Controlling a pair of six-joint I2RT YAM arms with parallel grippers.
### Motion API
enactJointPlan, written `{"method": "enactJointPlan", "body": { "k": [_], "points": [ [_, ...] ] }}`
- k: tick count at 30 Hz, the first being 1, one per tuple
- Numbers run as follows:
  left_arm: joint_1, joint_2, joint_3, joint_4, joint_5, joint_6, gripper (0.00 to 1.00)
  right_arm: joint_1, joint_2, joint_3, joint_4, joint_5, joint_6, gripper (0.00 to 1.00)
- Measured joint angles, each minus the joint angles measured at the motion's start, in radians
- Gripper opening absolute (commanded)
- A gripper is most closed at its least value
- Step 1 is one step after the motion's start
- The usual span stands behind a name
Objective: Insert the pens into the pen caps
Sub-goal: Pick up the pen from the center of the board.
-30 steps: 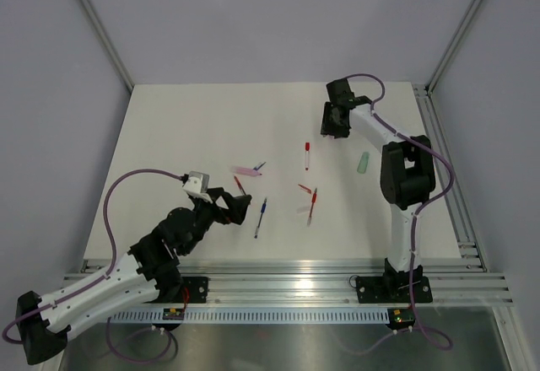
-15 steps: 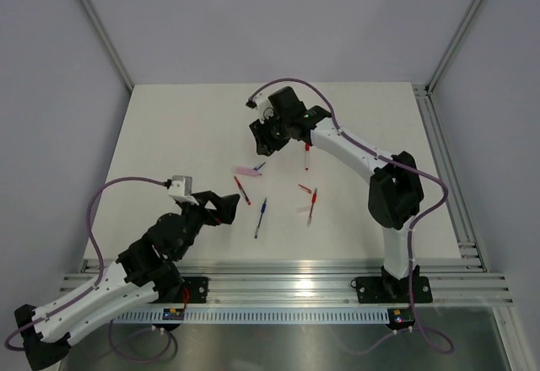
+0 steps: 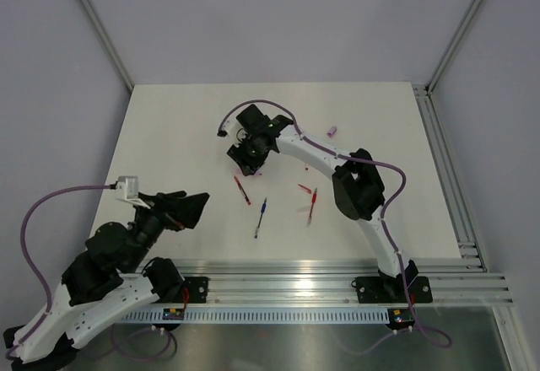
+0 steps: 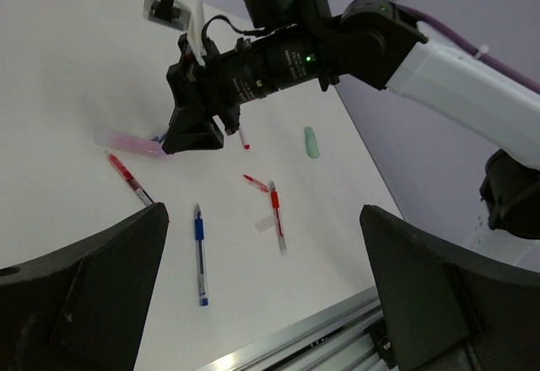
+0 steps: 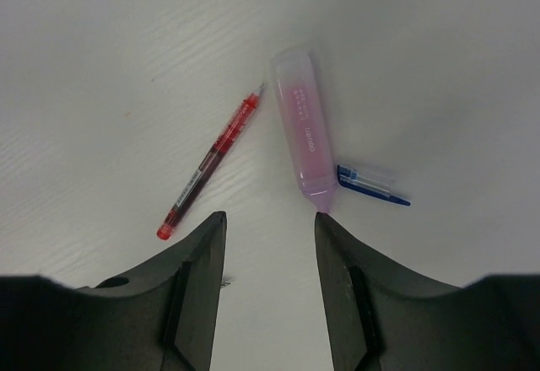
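Pink pen at centre of frame, just above right gripper: jaws part spread, empty, touching nothing. Left gripper wide apart, empty. Pen thick, translucent.

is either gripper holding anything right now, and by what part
Nothing is held. The right gripper is open above the pink pen, its jaws apart with nothing between them; the left gripper is open and empty too.

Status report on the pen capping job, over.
Left gripper open, empty. Right gripper open over pink pen; blue cap beside its tip, red pen on the other side. Nothing blocking the pink pen.
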Motion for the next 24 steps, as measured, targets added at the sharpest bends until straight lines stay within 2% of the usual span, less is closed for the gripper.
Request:
{"method": "enactJointPlan", "body": {
  "k": [8, 13, 18, 24],
  "points": [
    [0.000, 0.001, 0.238, -0.216, -0.001, 0.102, 0.99, 0.020, 0.096, 0.126, -0.045, 0.013, -0.045, 0.54],
    [0.000, -0.032, 0.234, -0.295, -0.021, 0.155, 0.99, 0.020, 0.174, 0.229, -0.083, 0.027, -0.069, 0.52],
    [0.000, -0.133, 0.186, -0.306, -0.059, 0.177, 0.99, 0.020, 0.208, 0.262, -0.109, 0.047, -0.083, 0.49],
    [0.002, -0.138, 0.151, -0.306, -0.084, 0.187, 0.99, 0.020, 0.220, 0.262, -0.121, 0.071, -0.093, 0.49]
  ]
}}
